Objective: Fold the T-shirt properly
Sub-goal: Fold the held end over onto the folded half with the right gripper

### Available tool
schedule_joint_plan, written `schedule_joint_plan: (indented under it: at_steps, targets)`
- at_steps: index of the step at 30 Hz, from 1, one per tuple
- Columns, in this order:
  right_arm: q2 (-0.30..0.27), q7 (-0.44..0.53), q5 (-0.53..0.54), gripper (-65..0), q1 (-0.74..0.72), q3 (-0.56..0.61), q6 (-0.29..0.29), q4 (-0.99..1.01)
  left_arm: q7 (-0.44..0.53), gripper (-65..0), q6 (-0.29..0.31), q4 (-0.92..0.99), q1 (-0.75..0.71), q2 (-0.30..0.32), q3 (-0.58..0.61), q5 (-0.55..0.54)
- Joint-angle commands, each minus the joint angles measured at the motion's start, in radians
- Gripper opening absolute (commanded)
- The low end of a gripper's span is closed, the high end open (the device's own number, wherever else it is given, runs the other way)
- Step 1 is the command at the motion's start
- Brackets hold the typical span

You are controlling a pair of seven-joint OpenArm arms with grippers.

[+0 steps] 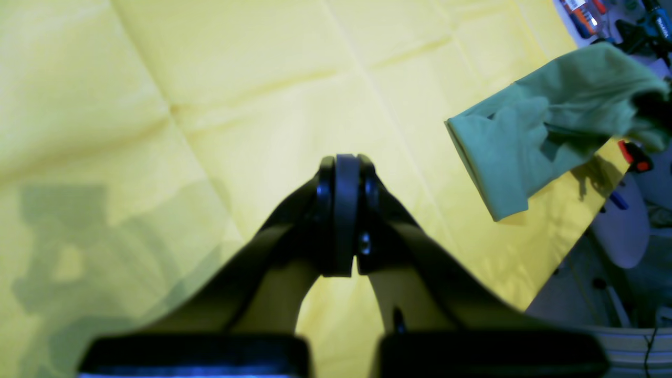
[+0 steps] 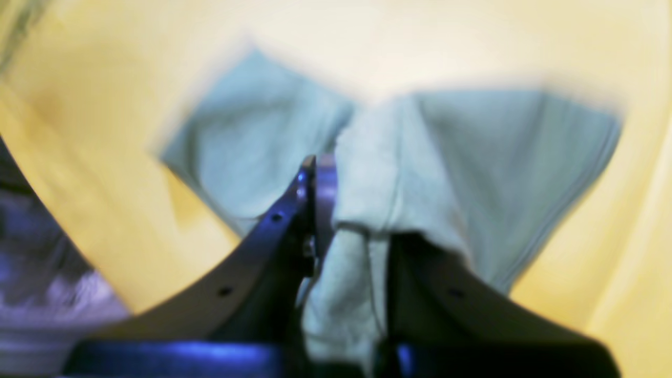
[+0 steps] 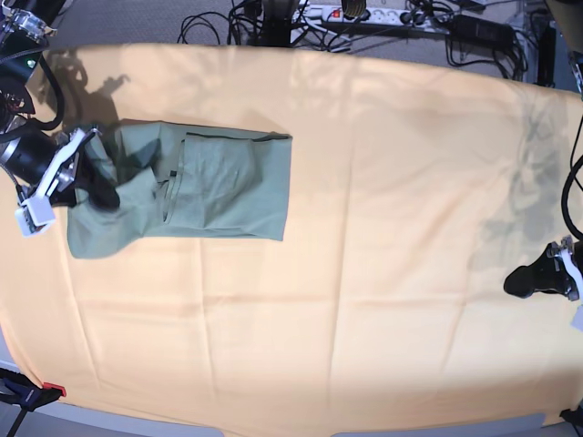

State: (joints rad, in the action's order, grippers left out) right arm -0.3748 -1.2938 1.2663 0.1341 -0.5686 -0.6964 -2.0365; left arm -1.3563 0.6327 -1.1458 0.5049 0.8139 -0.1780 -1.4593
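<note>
The sage-green T-shirt (image 3: 228,182) lies partly folded on the left of the yellow table cloth (image 3: 364,273) in the base view. My right gripper (image 3: 98,193) is at the shirt's left end, shut on a bunched part of the fabric. In the right wrist view the T-shirt (image 2: 472,157) drapes over and between the fingers of the right gripper (image 2: 336,184), hiding one fingertip. My left gripper (image 3: 521,279) rests far to the right near the table edge. It is shut with nothing in it, as the left wrist view shows (image 1: 346,168). There the T-shirt (image 1: 535,126) appears far off.
Cables and a power strip (image 3: 364,14) lie beyond the table's far edge. A clamp (image 3: 36,393) grips the cloth at the front left corner. Tools (image 1: 630,21) sit off the table past the shirt in the left wrist view.
</note>
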Motion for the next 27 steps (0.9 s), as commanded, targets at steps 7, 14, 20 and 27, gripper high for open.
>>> schedule_joint_plan:
  at_steps: [7,14,20,27]
  targets:
    - [0.076,0.035,-0.068,-65.0,-0.058,0.185,-0.002,-0.014,0.013,-65.0,-0.008,-0.014,0.024,0.023,-0.01,-0.024]
    - [0.162,0.055,-0.189,-65.0,-0.1,0.379,-0.002,-0.014,0.013,-65.0,-0.008,-0.014,0.024,0.023,-0.01,-0.024]
    - [0.261,0.17,-0.395,-65.0,-0.122,0.514,-0.002,-0.011,0.017,-65.0,-0.008,-0.014,0.025,0.022,-0.01,-0.024]
    - [0.28,0.176,-0.435,-20.5,-0.187,0.639,-0.002,0.042,0.017,-65.0,-0.008,-0.014,0.025,0.023,-0.01,-0.024]
